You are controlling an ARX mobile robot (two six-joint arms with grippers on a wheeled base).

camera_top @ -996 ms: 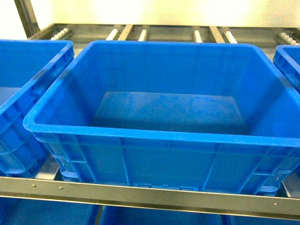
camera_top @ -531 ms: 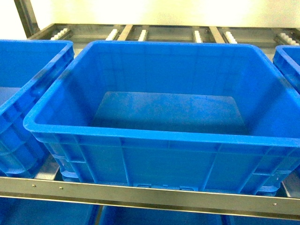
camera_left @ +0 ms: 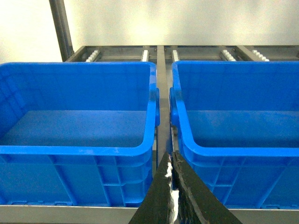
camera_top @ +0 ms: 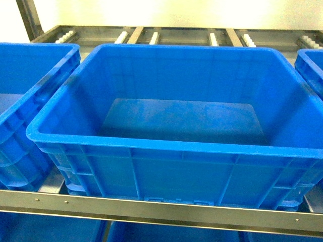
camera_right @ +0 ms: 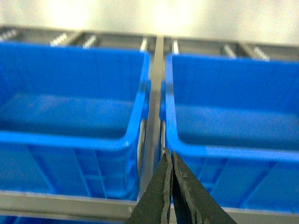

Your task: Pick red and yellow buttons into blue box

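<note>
Head view had the blue box [camera_top: 176, 146] filling most of the frame, sitting on a metal roller shelf [camera_top: 151, 209], and we could see right down to its bare blue floor. Neither of our tools showed up in that view, and no buttons were anywhere in sight from any camera. Another blue crate [camera_top: 30, 101] sat just to the left of the box, and the corner of a third crate [camera_top: 310, 65] poked in at the right edge.

From the left wrist cam, our left tool [camera_left: 172, 161] was pinched down narrow, tips pressed together with nothing between them. It sat in front of the shelf, lined up with the gap between two crates: one crate [camera_left: 79, 149] ahead and to its left, the other [camera_left: 243, 151] ahead and to its right. We couldn't tell from this shot alone which of those was the task's box.

Right wrist cam was kinda blurry but showed the same deal. Our right tool [camera_right: 171, 157] was closed up tight and empty too, pointing at the gap between a crate on its left [camera_right: 70, 140] and a crate on its right [camera_right: 233, 151].
</note>
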